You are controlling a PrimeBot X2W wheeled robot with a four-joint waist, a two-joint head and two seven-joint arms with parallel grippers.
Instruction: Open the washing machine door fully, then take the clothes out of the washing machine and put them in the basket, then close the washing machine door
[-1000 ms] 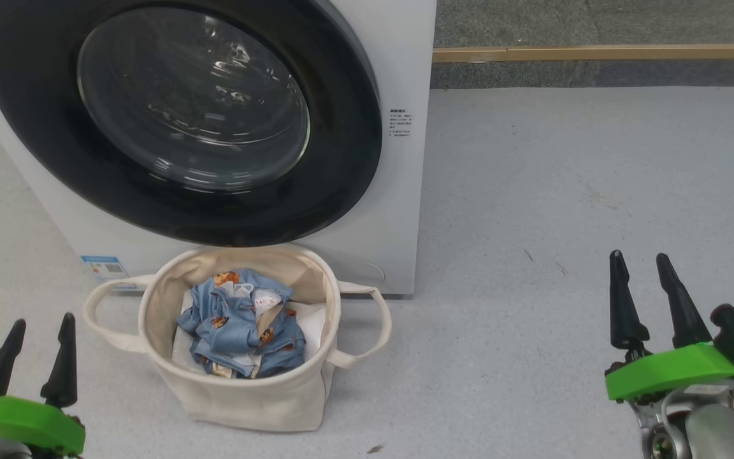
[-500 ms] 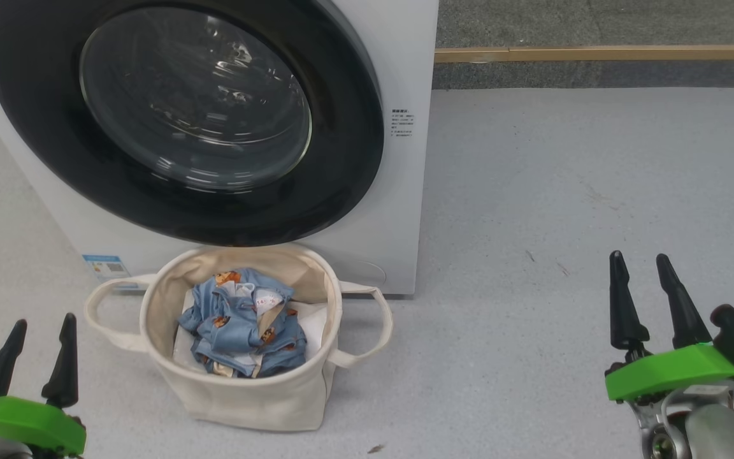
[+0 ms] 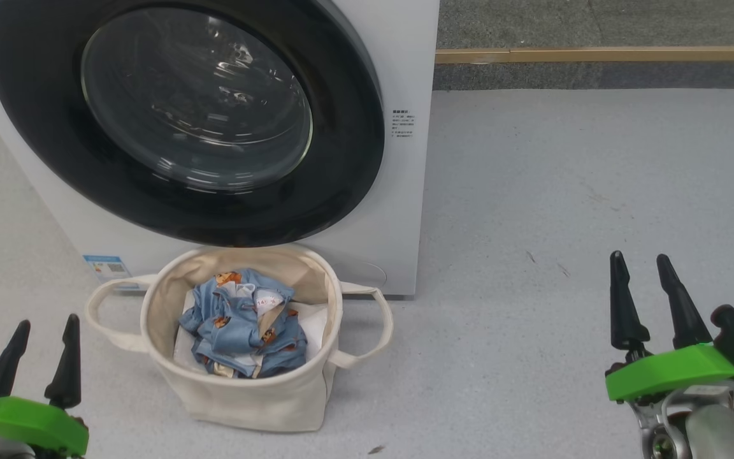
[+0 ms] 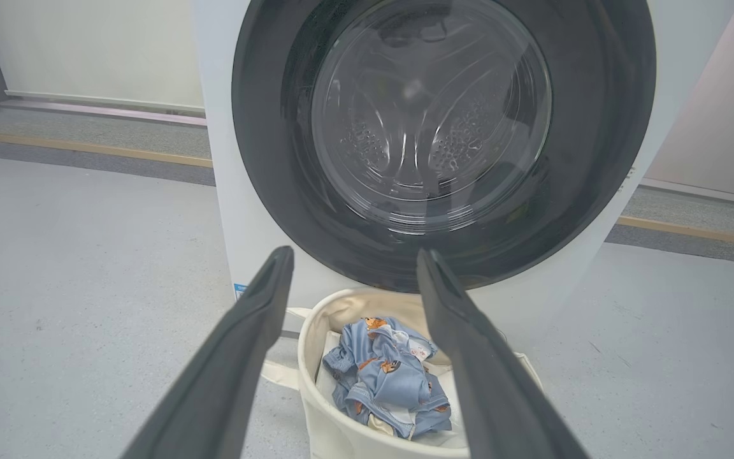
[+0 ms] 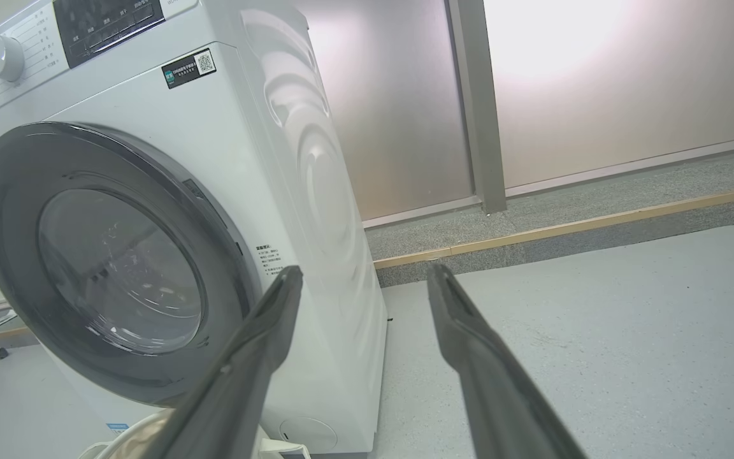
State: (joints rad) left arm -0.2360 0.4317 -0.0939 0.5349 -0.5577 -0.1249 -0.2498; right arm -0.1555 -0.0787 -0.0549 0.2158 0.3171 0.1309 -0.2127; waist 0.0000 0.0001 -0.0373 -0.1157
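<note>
The clothes (image 3: 233, 326) are in the basket (image 3: 252, 401) and the door (image 3: 42, 150) is shut, so the left claw (image 3: 47, 324) and right claw (image 3: 639, 257) rest open, empty.

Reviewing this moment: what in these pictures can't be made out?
- Head view: the top of the washing machine door is cut off by the upper edge.
- Head view: print on the small sticker and the blue label is too small to read.
- Head and left wrist views: the basket floor is hidden under the clothes.
</note>
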